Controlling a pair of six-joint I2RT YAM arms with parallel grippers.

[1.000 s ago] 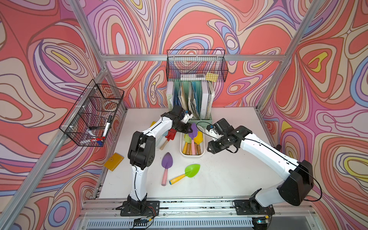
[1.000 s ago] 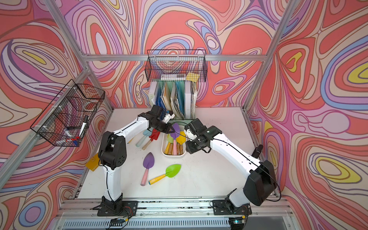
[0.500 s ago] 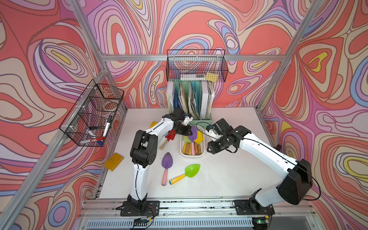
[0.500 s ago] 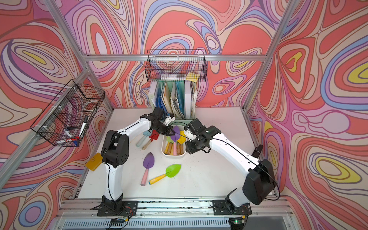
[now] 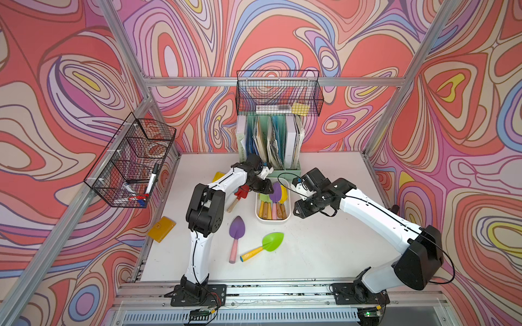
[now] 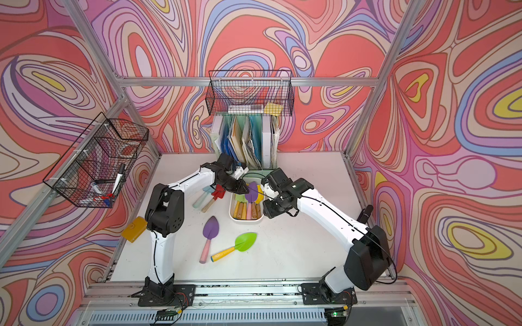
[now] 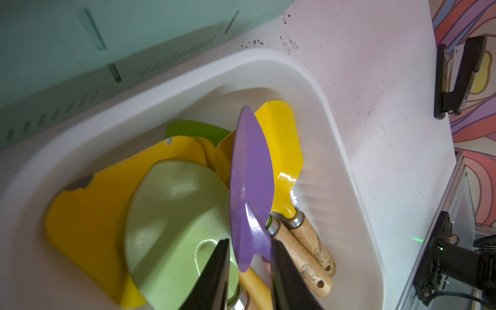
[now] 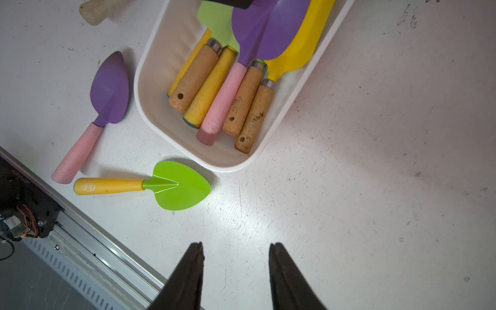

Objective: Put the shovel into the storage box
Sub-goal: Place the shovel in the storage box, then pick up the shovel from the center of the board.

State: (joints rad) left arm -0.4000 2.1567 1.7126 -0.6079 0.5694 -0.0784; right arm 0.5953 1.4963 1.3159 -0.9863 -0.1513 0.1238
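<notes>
Left gripper (image 7: 250, 241), jaws parted, straddles purple shovel (image 5: 275, 192) lying lengthwise in box (image 5: 271, 221), blade up-frame atop other shovels (image 5: 265, 210); right gripper (image 8: 234, 245) likewise parted.

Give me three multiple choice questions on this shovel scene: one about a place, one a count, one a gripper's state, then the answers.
1. Where is the lime-green plastic shovel with the yellow handle, relative to the shallow white plastic storage box?
A) inside it
B) on the white table, outside it
C) clamped in a gripper

2. How many purple-bladed, pink-handled shovels show?
A) one
B) three
C) two

3. How is the right gripper?
A) open and empty
B) shut on a handle
C) shut on the box rim

1 B: it lies flat on the table.
2 C: one in the box, one on the table.
3 A: jaws apart over bare table.
</notes>
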